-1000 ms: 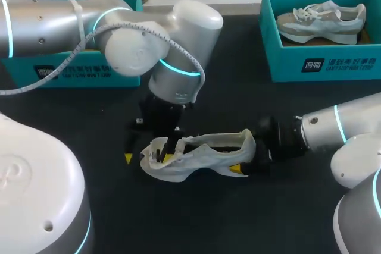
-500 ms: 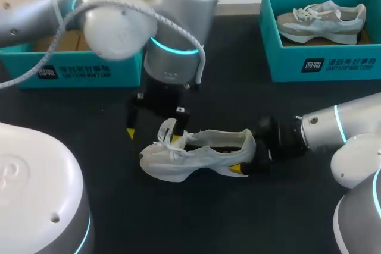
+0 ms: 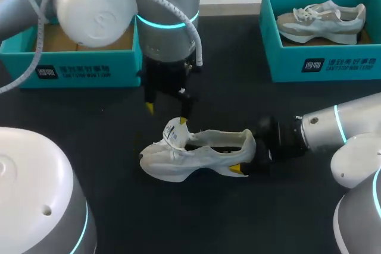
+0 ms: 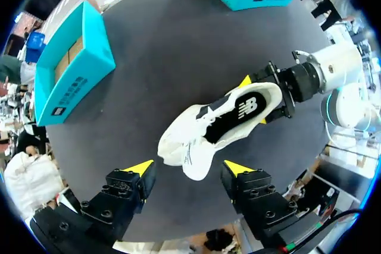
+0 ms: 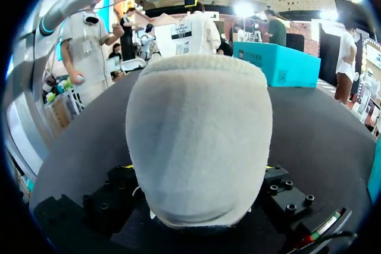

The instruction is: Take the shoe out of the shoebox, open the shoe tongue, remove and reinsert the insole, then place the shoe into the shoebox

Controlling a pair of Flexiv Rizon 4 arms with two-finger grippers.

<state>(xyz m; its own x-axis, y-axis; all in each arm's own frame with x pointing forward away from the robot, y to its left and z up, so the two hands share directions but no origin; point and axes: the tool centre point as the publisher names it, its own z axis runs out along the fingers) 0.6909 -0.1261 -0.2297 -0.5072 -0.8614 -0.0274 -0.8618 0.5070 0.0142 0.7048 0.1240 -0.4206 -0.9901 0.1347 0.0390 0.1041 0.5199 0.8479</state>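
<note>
The left gripper has lifted off the shoe and drawn back toward the far edge of the dark worktop. A second ago its fingers were down in the shoe's throat. Now they hang spread wide above the toe end, gripping nothing. The tongue, folded low before, now stands pulled up and forward over the laces. The shoe has not shifted and lies on its sole near the middle of the worktop, toe toward the left edge. The right gripper has kept its place at the heel, pinching it from both sides with a yellow tip on each flank. With the tongue raised, the left wrist view looks down into the opening at the dark insole. That view also shows a gap between the tongue and each spread tip. In the head view the nearer tip seems to graze the tongue. In the right wrist view the heel fills the middle and hides that gripper's fingertips. The left arm's bulk covers part of the open shoebox at the far left. A second shoebox at the far right corner holds another shoe.
</note>
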